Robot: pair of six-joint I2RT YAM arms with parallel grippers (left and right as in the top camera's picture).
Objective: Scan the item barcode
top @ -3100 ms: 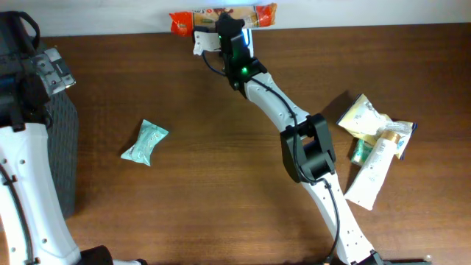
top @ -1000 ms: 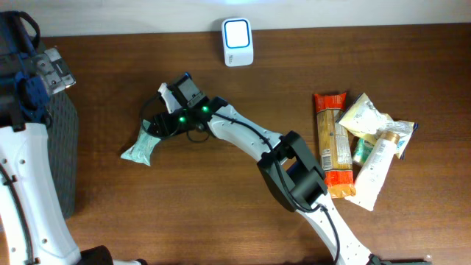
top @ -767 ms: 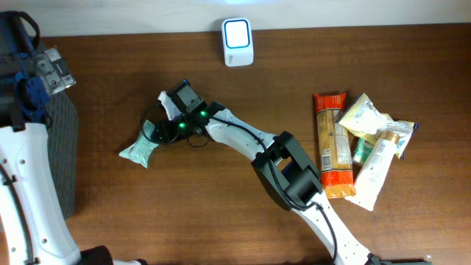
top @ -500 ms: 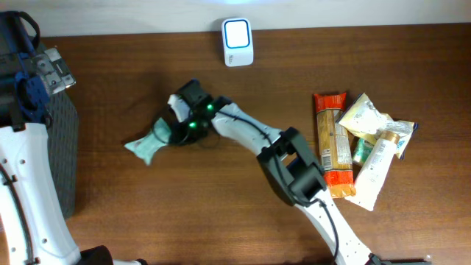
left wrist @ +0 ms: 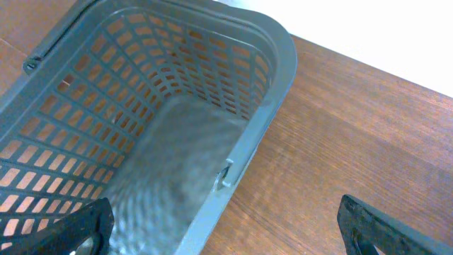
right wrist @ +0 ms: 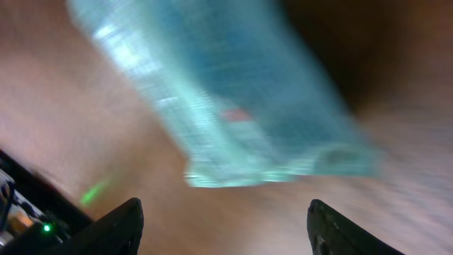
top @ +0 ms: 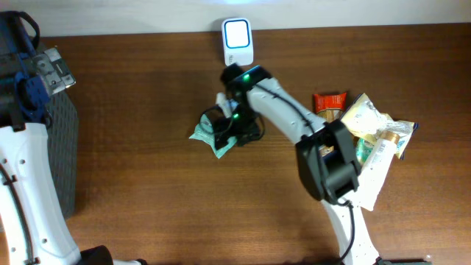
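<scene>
Teal packet (top: 204,135) on the brown worktop (top: 132,213), a little left of centre in the overhead frame, below the white scanner (top: 238,33) at the top edge and apart from it. Right pincer (right wrist: 226,227) spread wide, nothing clamped in it: fingertips (right wrist: 117,227) at the two lower corners of the right wrist view, packet a blurred slab across the upper middle, above the tips. Touching them or not: cannot tell. From overhead, that pincer at the packet's right end, arm stretching up from the lower right of the frame. Left pincer (left wrist: 226,230) fully apart too, holding nothing, hanging over the grey slotted basket (left wrist: 272,49) that fills the upper left of its wrist view. At the right of the overhead frame, a heap of other goods: orange packet (top: 330,101), cream pouch (top: 364,114), white tube (top: 374,171), crowded together and overlapping, the orange packet partly hidden behind the arm.
</scene>
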